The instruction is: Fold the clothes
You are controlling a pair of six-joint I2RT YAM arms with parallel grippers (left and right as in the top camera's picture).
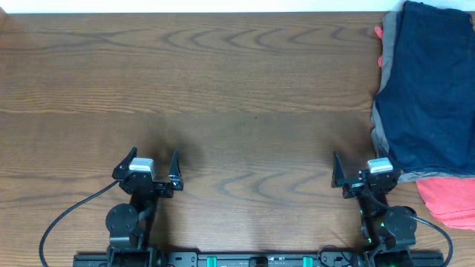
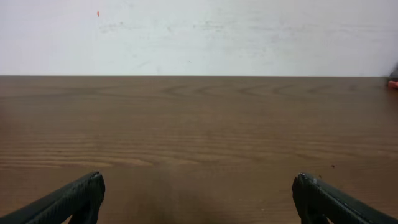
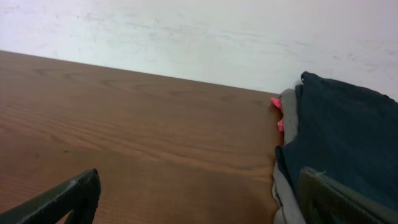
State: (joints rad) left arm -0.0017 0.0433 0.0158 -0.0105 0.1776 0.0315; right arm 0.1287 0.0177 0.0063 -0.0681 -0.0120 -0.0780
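We find the clothes (image 1: pixel 430 89) heaped against the right edge of the desk (image 1: pixel 237 89), from the far right corner towards the near edge. A navy garment (image 3: pixel 348 137) lies on top, with a grey layer (image 1: pixel 378 130) along its left side and a coral-red piece (image 1: pixel 449 200) at its near end, so the heap's long axis runs far to near. Bare wood stretches from the heap to the left edge. By the near edge, the left gripper (image 1: pixel 152 165) sits well apart from the heap and the right gripper (image 1: pixel 365 176) just beside its near left corner — both with fingers spread wide, holding nothing.
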